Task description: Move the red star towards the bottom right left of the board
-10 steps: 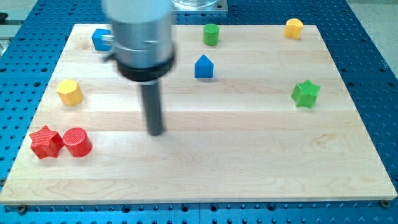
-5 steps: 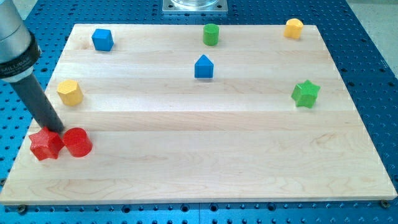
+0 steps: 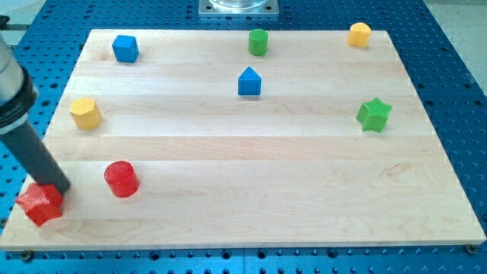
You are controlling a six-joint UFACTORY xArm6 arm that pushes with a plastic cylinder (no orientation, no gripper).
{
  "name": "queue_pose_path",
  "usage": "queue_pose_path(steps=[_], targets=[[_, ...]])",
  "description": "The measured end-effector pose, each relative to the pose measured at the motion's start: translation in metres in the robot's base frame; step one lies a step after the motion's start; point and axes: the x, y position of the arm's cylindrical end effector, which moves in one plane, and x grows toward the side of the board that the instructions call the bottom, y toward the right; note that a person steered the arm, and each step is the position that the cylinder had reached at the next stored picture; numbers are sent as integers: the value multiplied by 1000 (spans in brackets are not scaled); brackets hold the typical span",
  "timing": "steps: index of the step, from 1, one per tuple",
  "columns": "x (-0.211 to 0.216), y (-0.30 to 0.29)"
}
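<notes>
In the camera view, a pale wooden worktop (image 3: 251,213) is seen lying on a blue perforated base (image 3: 456,91). The dark rod is seen entering from the left edge of the frame, and my tip (image 3: 59,188) is placed at the lower left, touching the upper right side of the red star (image 3: 39,204). No fingers are carried by this arm, so nothing can be told of them being apart or together.

The red star is found at the lower left corner of the frame, close to the left edge of the worktop. The red cylinder (image 3: 120,178) is seen standing upright to the right of the star, apart from it and from the tip. The yellow hexagonal block (image 3: 85,113) is seen above them, near the left edge. The blue cube (image 3: 125,48) is placed at the upper left, the green cylinder (image 3: 258,41) at the top centre, and a second yellow block (image 3: 359,33) at the upper right. The blue house-shaped block (image 3: 249,81) is seen just above the centre, and the green star (image 3: 374,114) lies at the right.
</notes>
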Motion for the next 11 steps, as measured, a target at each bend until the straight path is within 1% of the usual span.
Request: queue_pose_path(steps=[1, 2, 3, 4, 5, 6, 7, 8, 9, 10, 11], targets=[[8, -5], [-10, -3], [-8, -36], [14, -48], [47, -32], [48, -2], [46, 84], [46, 186], [41, 268], [40, 378], [40, 426]])
